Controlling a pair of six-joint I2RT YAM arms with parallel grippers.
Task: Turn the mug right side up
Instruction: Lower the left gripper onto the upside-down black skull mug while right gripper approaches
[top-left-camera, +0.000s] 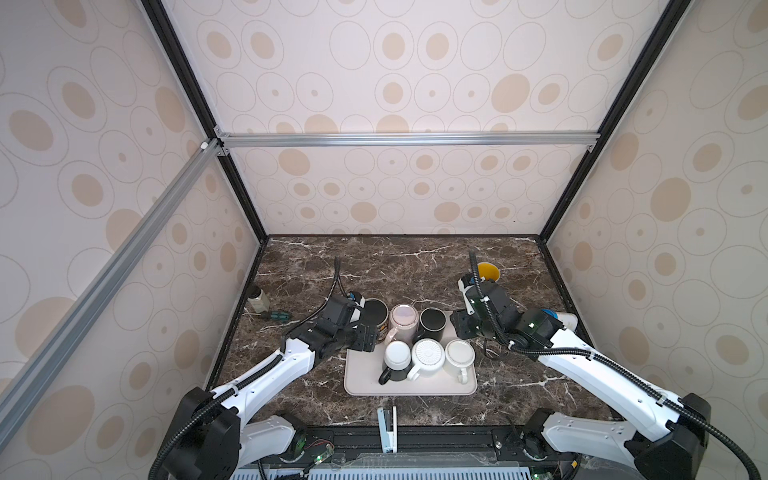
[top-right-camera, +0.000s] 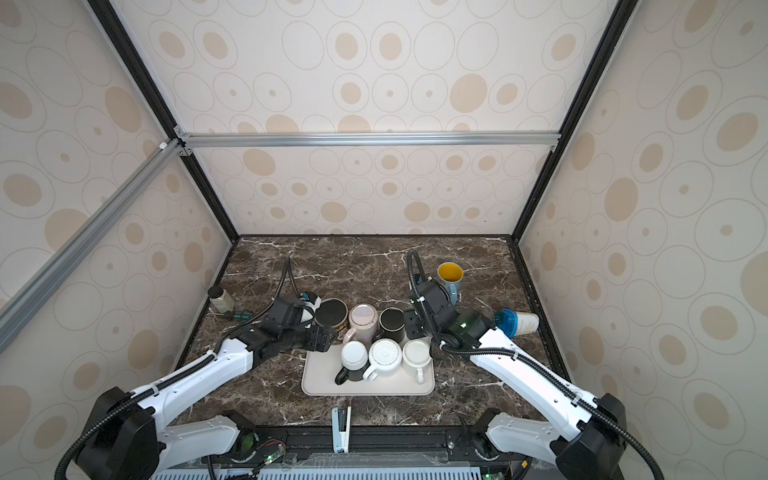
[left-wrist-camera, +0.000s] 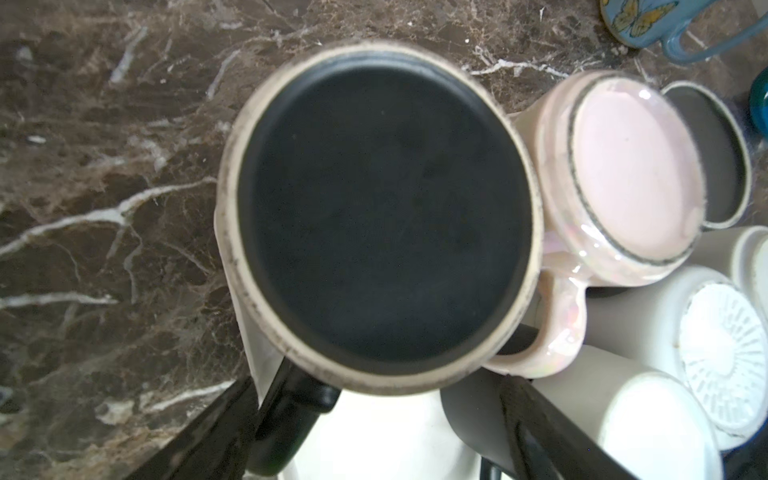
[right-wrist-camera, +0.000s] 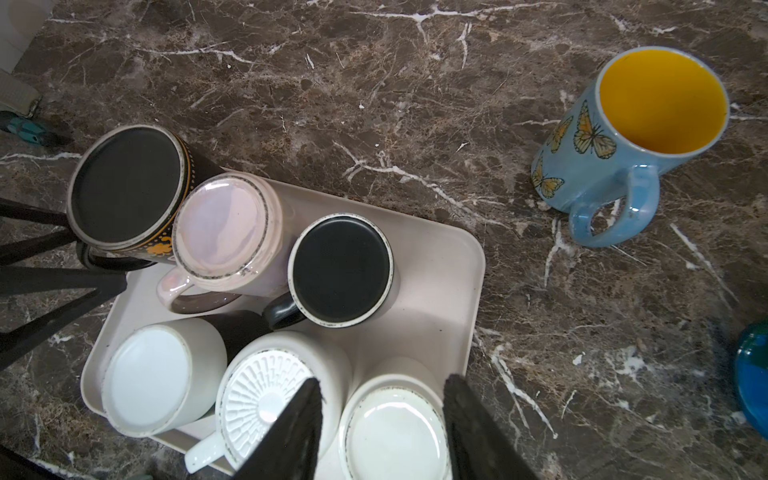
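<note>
nearest, three white mugs sit bottoms-up along the 6 o'clock side of the tray. at the tray's 3 o'clock edge the right gripper hovers, jaws apart and empty. behind the white row, a pink mug and a plain black mug are also inverted. the black patterned mug stands upside down at the tray's 11 o'clock corner. the left gripper has its jaws spread wide either side of that mug's handle, not clamped. farther off, at 1 o'clock, a blue butterfly mug stands upright on the marble table.
</note>
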